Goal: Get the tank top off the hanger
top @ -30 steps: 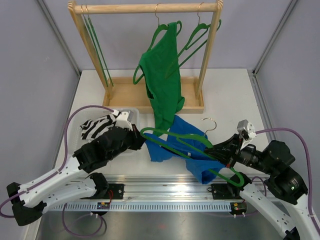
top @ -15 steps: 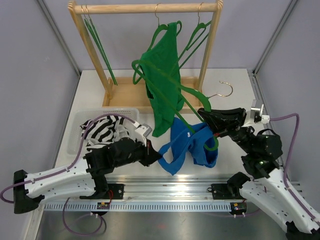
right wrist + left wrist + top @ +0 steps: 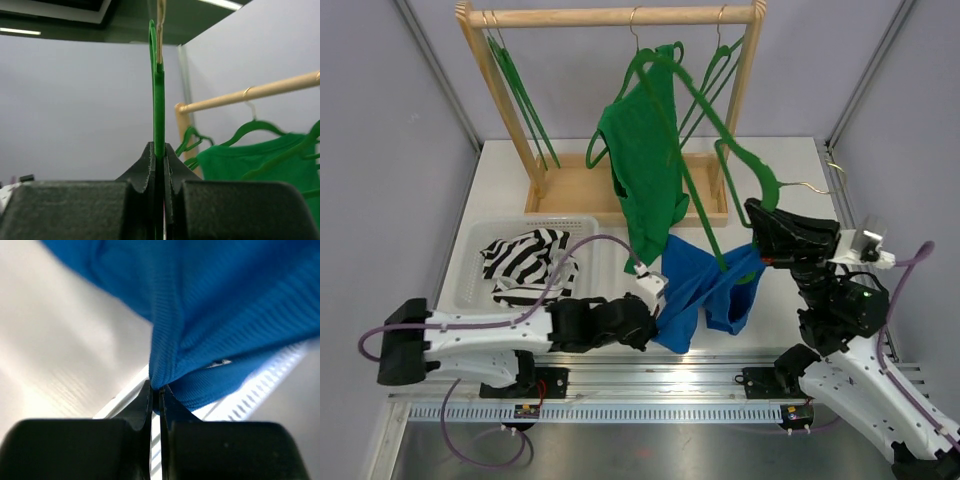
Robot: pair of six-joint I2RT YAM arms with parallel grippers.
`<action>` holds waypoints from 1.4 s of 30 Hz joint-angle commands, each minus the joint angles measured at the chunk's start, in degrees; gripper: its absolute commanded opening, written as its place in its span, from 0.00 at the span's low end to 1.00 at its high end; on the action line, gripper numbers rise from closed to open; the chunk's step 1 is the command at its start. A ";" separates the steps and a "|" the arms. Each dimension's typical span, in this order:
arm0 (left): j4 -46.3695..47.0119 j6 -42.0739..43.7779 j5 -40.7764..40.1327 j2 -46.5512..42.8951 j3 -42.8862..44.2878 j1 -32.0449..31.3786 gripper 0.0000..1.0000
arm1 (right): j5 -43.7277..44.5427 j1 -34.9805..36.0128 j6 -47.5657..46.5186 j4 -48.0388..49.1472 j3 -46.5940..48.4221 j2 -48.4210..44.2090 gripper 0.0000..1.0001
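The blue tank top (image 3: 705, 290) hangs from the lower end of a green hanger (image 3: 695, 130) that stands tilted high above the table. My right gripper (image 3: 756, 213) is shut on the hanger near its metal hook (image 3: 818, 186); in the right wrist view the jaws (image 3: 160, 150) clamp the green bar (image 3: 158, 100). My left gripper (image 3: 655, 300) is shut on the lower left edge of the blue top, low over the table. In the left wrist view the jaws (image 3: 156, 390) pinch a fold of the blue ribbed fabric (image 3: 225, 315).
A wooden rack (image 3: 610, 15) at the back holds a green top (image 3: 645, 170) on a hanger and spare green hangers (image 3: 520, 90). A white basket (image 3: 470, 260) with a striped garment (image 3: 525, 262) sits at left. A metal rail (image 3: 650, 385) runs along the near edge.
My right gripper has raised the hanger and swung its hook to the right. My left gripper has moved right and down, still holding the blue top, which has slid toward the hanger's lower end.
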 commanded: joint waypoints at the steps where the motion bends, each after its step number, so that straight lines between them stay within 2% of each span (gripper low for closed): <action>1: -9.07 -3.12 -5.45 10.17 1.88 -1.90 0.00 | 11.66 0.28 -10.98 -6.31 7.97 -4.02 0.00; 7: -6.07 -8.04 -6.32 17.22 1.53 -4.29 0.00 | 17.58 0.28 -20.06 -19.48 13.50 -5.34 0.00; 10: -6.78 -9.45 -7.99 14.78 2.32 -4.38 0.00 | 16.96 0.28 -17.35 -38.51 20.61 -4.03 0.00; 13: -10.37 -10.33 -12.02 12.31 4.51 -4.38 0.00 | 19.86 0.28 -14.01 -49.01 28.61 -1.48 0.00; 16: -14.68 -11.29 -15.62 7.92 6.27 -4.47 0.00 | 17.06 0.28 -13.31 -70.76 37.84 1.94 0.00; 17: -17.30 -12.08 -16.95 4.60 7.15 -4.55 0.00 | 17.75 0.28 -11.99 -75.19 42.47 2.91 0.00; 19: -19.08 -12.88 -19.41 1.25 7.68 -4.55 0.24 | 20.03 0.28 -9.96 -85.45 46.19 6.33 0.00; 20: -20.30 -12.79 -19.77 -0.86 8.12 -4.55 0.33 | 21.61 0.37 -9.61 -88.04 49.08 7.48 0.00; 21: -21.01 -12.18 -20.12 -4.10 8.47 -4.55 0.43 | 25.01 0.28 -9.17 -90.16 49.98 9.14 0.00; 24: -26.80 -12.17 -21.53 -8.86 11.45 -4.64 0.63 | 29.25 0.28 -9.43 -94.57 52.27 10.47 0.00; 25: -28.65 -12.35 -22.49 -9.75 12.25 -4.64 0.82 | 29.79 0.37 -9.52 -96.05 52.97 10.82 0.00; 27: -33.48 -12.62 -23.37 -11.59 13.91 -4.73 0.99 | 29.80 0.28 -9.52 -98.34 56.22 13.79 0.00; 29: -37.17 -12.71 -24.25 -14.40 14.54 -4.82 0.99 | 29.09 0.28 -9.52 -101.33 59.81 16.44 0.00; 34: -41.93 -11.83 -23.82 -18.72 14.90 -4.82 0.99 | 34.88 0.28 -9.87 -103.80 63.87 22.25 0.00; 38: -42.73 -10.95 -23.38 -21.35 13.14 -4.82 0.99 | 35.86 0.28 -12.67 -97.75 63.00 24.97 0.00; 42: -40.97 -9.81 -23.55 -23.38 11.55 -4.82 0.99 | 40.06 0.28 -17.41 -95.02 67.38 33.04 0.00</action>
